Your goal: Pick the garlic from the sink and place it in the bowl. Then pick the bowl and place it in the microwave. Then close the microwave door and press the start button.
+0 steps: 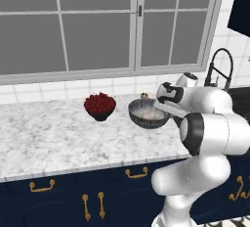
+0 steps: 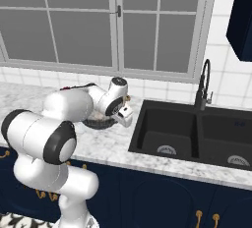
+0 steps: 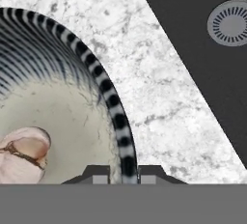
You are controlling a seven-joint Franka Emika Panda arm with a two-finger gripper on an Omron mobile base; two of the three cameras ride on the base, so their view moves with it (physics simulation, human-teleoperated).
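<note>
garlic (image 3: 21,150): pale off-white bulb, tan-pink tinge, brown line across it; sits on the pale speckled floor of the bowl (image 3: 113,102), at the left edge of the hand view. bowl: wide, shallow, dark/pale striped rim and wall, pale inside. It stands on the marble surface (image 1: 49,138), just left of the sink (image 2: 187,128).

gripper (image 3: 123,172): the two dark fingertips straddle the bowl rim, one inside, one outside, pinched on the rim, so it is grasping the bowl.

containers: smaller dark bowl (image 1: 100,106) heaped with red fruit, just left of the task bowl. small brownish lump (image 1: 144,95) on the surface behind the bowl. sink basins hold just their round metal drains.

views: left base view gives the bowl's whole outline and the fruit bowl. right base view gives both black basins and the faucet (image 2: 203,87), arm covering most of the bowl. hand view gives garlic detail and rim contact.
</note>
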